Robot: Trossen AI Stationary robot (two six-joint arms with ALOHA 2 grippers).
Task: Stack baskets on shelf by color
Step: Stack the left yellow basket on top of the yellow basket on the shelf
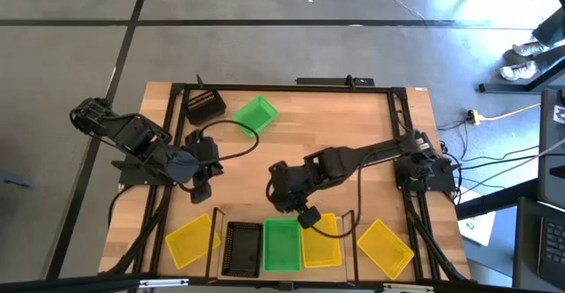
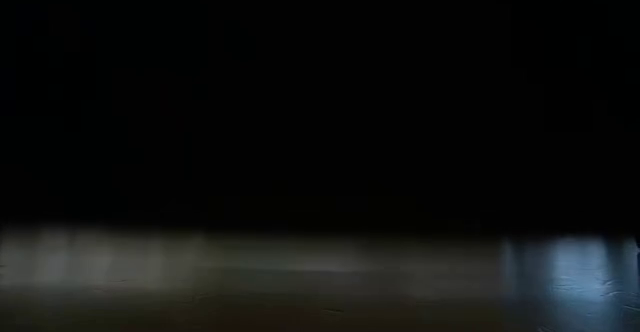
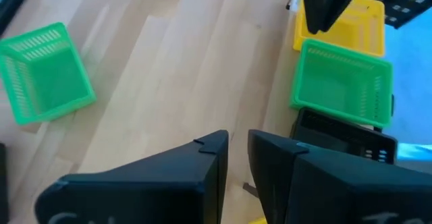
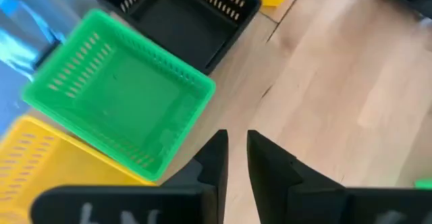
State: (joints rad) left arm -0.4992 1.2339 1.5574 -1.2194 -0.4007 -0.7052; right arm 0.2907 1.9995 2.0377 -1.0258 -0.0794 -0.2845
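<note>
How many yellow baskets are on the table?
3 show from above, all along the near edge: one on the shelf beside the green basket, at; one left of the shelf; one right of it. Nested ones may be hidden.

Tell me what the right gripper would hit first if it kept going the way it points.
Most likely the green basket on the shelf. The right gripper hangs just beyond that basket's far rim, holding nothing, with its fingers close together. Depth is unclear, so it could instead reach bare wood beside the rim.
</note>
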